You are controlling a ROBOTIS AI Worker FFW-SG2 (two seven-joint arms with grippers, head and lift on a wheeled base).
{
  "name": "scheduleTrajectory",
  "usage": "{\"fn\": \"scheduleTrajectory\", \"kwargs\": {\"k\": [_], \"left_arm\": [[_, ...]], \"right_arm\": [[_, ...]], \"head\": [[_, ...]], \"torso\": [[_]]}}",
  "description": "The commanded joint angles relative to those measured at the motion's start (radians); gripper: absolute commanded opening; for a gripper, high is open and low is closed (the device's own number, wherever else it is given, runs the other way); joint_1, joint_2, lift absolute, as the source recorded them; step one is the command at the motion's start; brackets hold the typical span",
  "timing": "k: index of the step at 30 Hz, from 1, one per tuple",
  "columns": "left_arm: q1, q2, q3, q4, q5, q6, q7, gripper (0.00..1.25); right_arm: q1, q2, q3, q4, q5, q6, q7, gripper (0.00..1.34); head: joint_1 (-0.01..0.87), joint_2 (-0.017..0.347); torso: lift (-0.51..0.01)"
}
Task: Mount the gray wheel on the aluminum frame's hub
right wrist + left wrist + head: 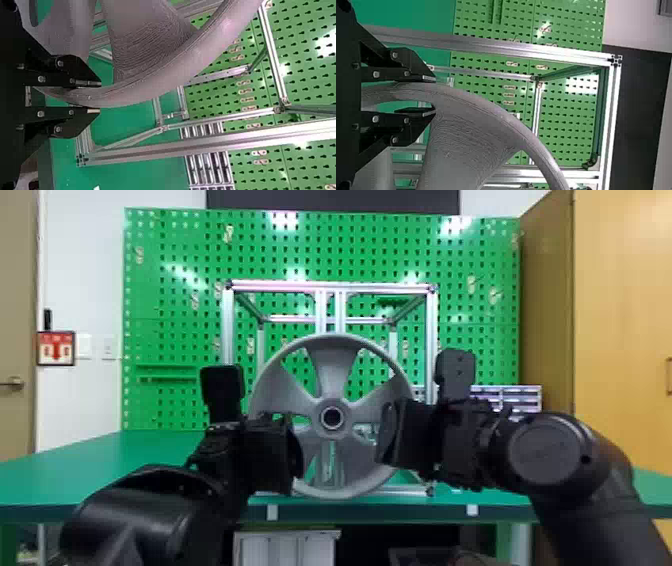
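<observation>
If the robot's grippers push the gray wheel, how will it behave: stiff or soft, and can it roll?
The gray wheel is probably stiff, as its thick spokes and rim show no bending. Its round rim suggests it could roll if released upright, though both grippers pinching it should limit that.

1. A table with a flat green top and a darker front edge spans the head view from left to right.
2. Two small pale patches mark that front edge, well apart.
3. The aluminum frame, an open box of silver bars, stands upright on the tabletop, its lower front bar near the front edge.
4. Toward the back right sits a rack of small compartments.
</observation>
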Motion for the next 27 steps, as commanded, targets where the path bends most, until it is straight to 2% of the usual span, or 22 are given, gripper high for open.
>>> {"fn": "scheduleTrajectory", "kwargs": {"k": [1,13,27], "left_arm": [[-0.023,-0.004,0.002,0.03,-0.01,-0.006,-0.011,0.34],[-0.037,-0.01,0.005,0.051,-0.032,-0.011,-0.014,0.34],[-0.032,-0.01,0.006,0.049,-0.032,-0.014,-0.014,0.34]], "right_arm": [[-0.013,0.001,0.003,0.017,0.01,-0.012,0.0,0.22],[-0.033,0.001,0.006,0.055,0.016,-0.028,0.001,0.22],[-0.029,0.001,0.003,0.055,0.015,-0.032,0.001,0.23]], "head": [[-0.005,0.006],[-0.005,0.006],[-0.005,0.006]], "torso": [[-0.499],[-0.499],[-0.499]]}}
